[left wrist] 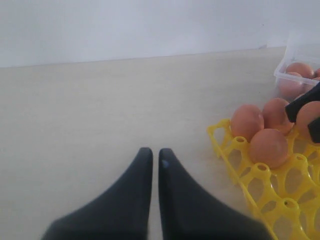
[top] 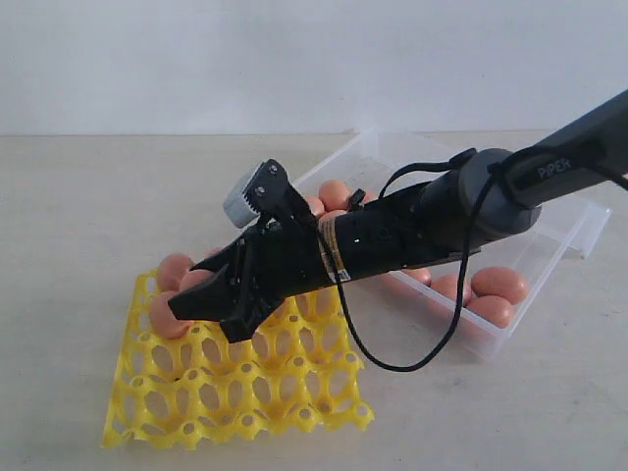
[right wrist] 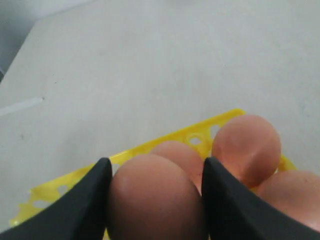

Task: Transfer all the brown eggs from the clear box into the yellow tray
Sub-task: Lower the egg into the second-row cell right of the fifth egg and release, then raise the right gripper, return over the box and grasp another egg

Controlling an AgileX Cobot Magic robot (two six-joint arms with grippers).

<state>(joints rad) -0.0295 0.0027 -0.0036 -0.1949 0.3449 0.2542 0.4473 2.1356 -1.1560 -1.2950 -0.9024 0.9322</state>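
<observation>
The yellow tray lies at the front left, with brown eggs in its far left cups. My right gripper reaches across from the right and hangs just above those cups. It is shut on a brown egg, which fills the gap between both fingers. Three more eggs sit in the tray just past it. The clear box stands behind on the right with several eggs inside. My left gripper is shut and empty over bare table, left of the tray.
The right arm's body and its looping black cable pass over the tray's back right and the box's near end. The box's lid hangs open at the right. A pale wall stands behind the table.
</observation>
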